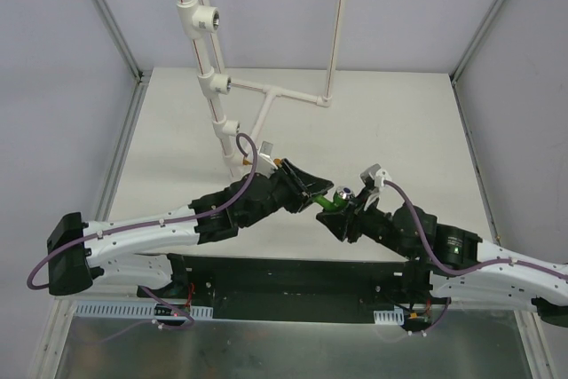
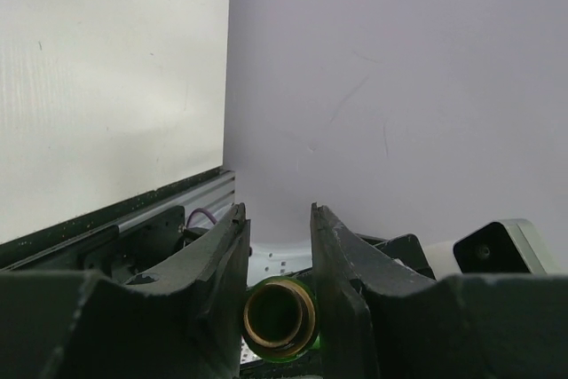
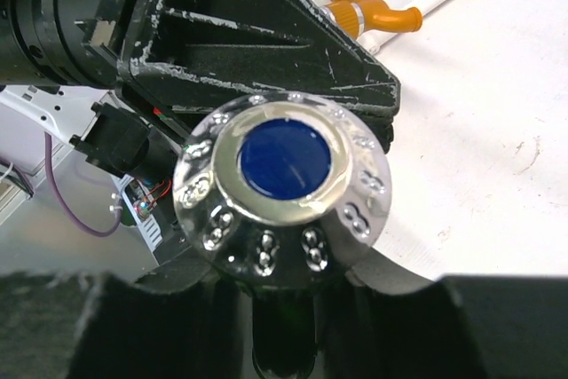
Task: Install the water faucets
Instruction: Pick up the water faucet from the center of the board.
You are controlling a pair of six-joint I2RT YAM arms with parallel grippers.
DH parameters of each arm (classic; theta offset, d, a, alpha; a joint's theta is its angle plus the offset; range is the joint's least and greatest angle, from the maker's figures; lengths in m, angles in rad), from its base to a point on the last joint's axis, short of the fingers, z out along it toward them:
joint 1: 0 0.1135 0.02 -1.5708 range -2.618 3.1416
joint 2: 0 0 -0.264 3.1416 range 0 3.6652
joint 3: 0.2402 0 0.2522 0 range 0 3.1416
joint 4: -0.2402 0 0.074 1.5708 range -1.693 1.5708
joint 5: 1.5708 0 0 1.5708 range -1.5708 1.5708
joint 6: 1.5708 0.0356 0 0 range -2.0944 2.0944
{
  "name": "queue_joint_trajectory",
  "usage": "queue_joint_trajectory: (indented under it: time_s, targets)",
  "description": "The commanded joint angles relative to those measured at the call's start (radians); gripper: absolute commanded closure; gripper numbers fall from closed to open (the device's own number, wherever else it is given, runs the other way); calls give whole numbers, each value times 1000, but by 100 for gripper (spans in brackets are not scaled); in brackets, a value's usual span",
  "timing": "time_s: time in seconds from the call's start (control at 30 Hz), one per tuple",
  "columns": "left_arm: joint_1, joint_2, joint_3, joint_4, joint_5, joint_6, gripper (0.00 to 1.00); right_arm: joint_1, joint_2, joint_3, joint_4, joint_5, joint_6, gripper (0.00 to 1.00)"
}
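Observation:
The green faucet (image 1: 330, 204) hangs above the table between both arms. In the right wrist view its shiny silver cap (image 3: 284, 188) with a blue centre sits just above my right gripper (image 3: 297, 308), which is shut on the stem below it. My left gripper (image 1: 312, 199) comes in from the left. In the left wrist view its two fingers press on either side of the faucet's brass-ringed round end (image 2: 280, 317). The orange faucet (image 3: 377, 13) sits at the foot of the white pipe stand, partly hidden behind the left arm in the top view.
A white pipe stand (image 1: 206, 51) rises at the back left, carrying white tee fittings (image 1: 213, 83) with metal threaded holes. A side branch (image 1: 297, 95) runs right from it. Grey walls enclose the table on three sides.

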Motion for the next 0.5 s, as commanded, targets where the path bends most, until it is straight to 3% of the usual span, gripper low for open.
queue_joint_trajectory:
  time_s: [0.0, 0.13, 0.17, 0.23, 0.47]
  targets:
    - [10, 4, 47, 199, 9, -68, 100, 4, -3, -25, 27, 37, 17, 68]
    - [8, 12, 32, 252, 16, -97, 100, 4, -6, -35, 62, 37, 9, 59]
    - [10, 12, 30, 255, 16, -102, 100, 4, -4, -36, 70, 34, 9, 51]
    - [10, 10, 27, 267, 13, -103, 100, 3, -3, -36, 74, 31, 3, 46]
    - [10, 7, 20, 273, 18, -100, 100, 4, -24, -38, 105, 34, -20, 44]
